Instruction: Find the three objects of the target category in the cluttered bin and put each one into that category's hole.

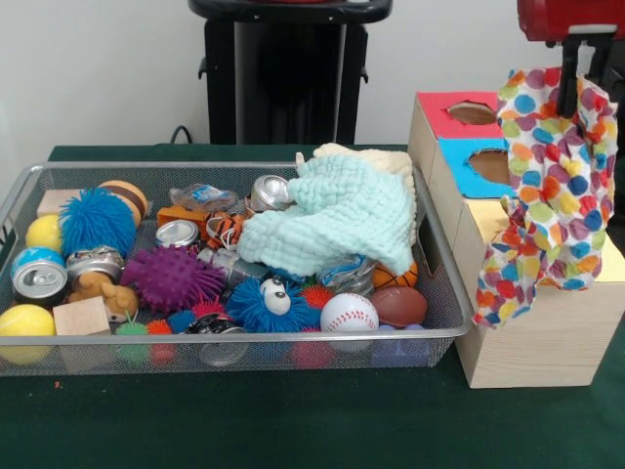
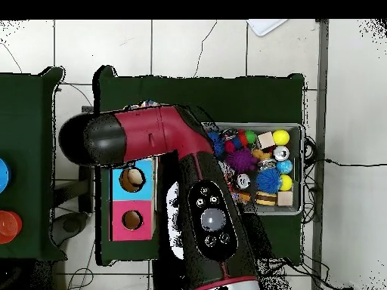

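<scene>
The gripper (image 1: 576, 93) hangs at the top right of the front view, clamped on a polka-dot cloth (image 1: 547, 195) that drapes down over the yellow-topped box (image 1: 547, 332), hiding its hole. So this looks like the delivery step: the cloth is out of the wire bin (image 1: 59, 363) and needs lowering and releasing squarely over that hidden hole, not the blue (image 1: 493, 164) or red (image 1: 472, 112) one. In the bin, the mint-green cloth (image 1: 337, 220) may cover more.
</scene>
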Action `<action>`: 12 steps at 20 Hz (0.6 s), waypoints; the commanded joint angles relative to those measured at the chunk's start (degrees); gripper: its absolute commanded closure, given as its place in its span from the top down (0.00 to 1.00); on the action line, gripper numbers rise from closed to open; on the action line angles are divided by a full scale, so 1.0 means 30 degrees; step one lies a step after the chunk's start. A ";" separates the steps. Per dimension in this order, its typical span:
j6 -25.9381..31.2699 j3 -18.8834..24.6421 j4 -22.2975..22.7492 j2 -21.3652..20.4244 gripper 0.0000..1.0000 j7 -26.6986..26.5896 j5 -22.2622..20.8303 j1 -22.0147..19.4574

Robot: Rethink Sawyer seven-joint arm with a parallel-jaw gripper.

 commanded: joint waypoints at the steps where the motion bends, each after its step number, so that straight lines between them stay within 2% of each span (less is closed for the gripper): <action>1: 0.0826 0.0933 0.2357 0.0814 0.00 -0.1973 -0.0901 0.0017; 3: 0.0461 0.0866 0.2408 0.1219 0.00 -0.1956 -0.1068 0.0019; 8: 0.0267 0.0967 0.3315 0.0933 0.00 -0.1868 -0.0725 -0.0076; 12: 0.1201 0.0982 0.3649 0.0783 0.00 -0.2333 -0.0843 -0.0107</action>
